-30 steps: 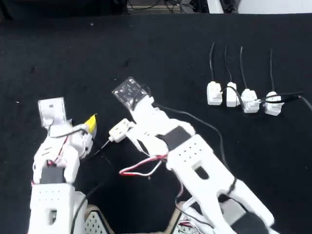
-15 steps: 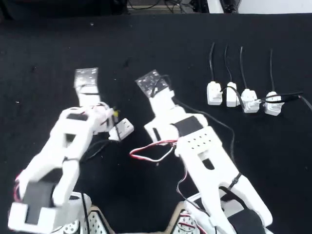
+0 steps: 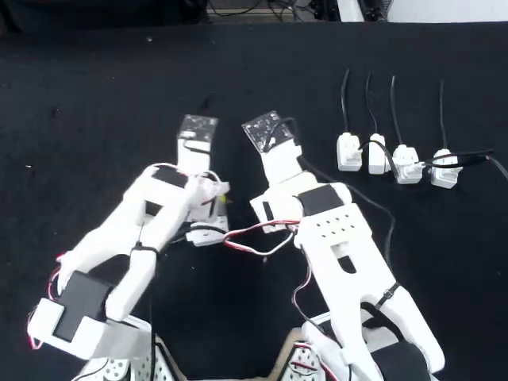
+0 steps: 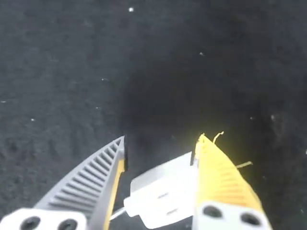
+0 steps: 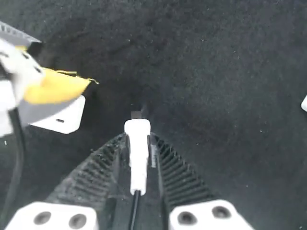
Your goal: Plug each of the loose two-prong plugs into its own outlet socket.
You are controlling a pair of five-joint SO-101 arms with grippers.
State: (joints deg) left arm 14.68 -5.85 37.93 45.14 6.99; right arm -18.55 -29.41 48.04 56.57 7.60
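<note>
In the right wrist view, my right gripper (image 5: 138, 136) is shut on a white two-prong plug (image 5: 137, 143). Its prongs point down at the black mat (image 5: 216, 72). A white outlet socket (image 4: 163, 196) lies between the grey and yellow fingers of my left gripper (image 4: 160, 143). It touches the yellow finger (image 4: 216, 177), and a small gap shows on the grey side. In the high view the socket (image 3: 208, 232) lies at mid-table under the left arm's tip, with the right arm (image 3: 317, 214) just to its right. The right wrist view shows the socket (image 5: 62, 120) beside the plug.
Several white plug-and-socket pairs (image 3: 393, 159) with black cords stand in a row at the back right. Red and white wires (image 3: 254, 242) loop between the two arms. A black cable (image 3: 373, 202) trails across the mat by the right arm.
My left arm swung right from the table's left side and came over the socket. The right arm moved right, away from the socket. The socket slid a little toward the front.
</note>
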